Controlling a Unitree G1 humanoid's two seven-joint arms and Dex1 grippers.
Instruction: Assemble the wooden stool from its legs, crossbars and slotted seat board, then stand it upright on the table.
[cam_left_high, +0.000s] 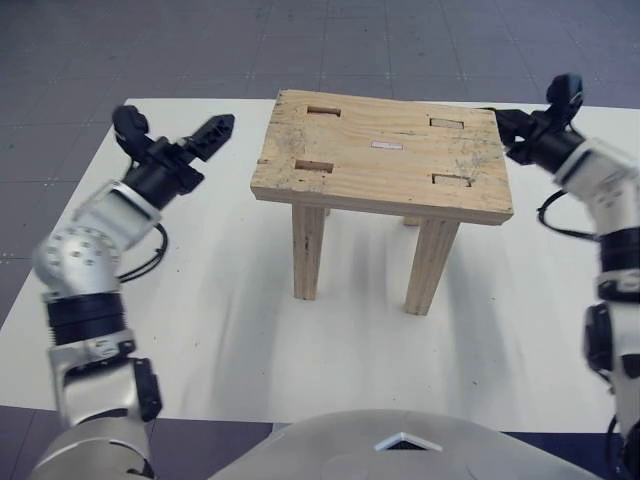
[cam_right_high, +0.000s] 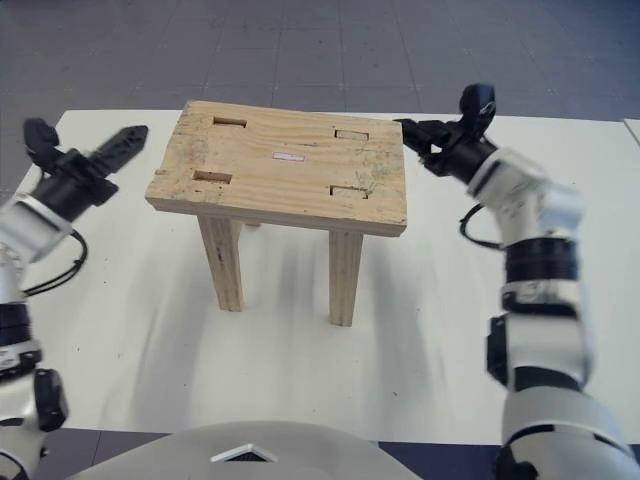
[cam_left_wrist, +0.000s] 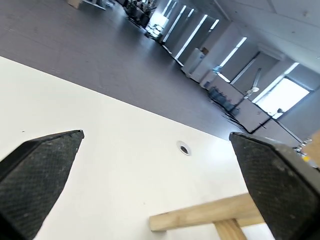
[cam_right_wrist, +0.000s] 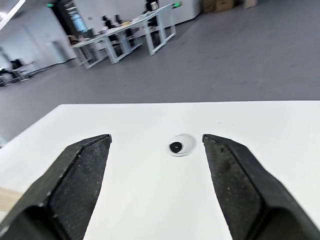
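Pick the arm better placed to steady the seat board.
Right, probably: the right gripper hangs open close beside the seat board's far corner, while the left gripper stands clearly apart from its edge.

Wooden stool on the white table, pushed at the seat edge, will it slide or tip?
The pale wooden stool is probably rigid: thick plank seat, square legs. Pushed high, it may tip, since the seat overhangs the legs. A low push likely slides it on the smooth white table.

An open office hall: grey tiled floor, rows of white desks, tall bright windows.
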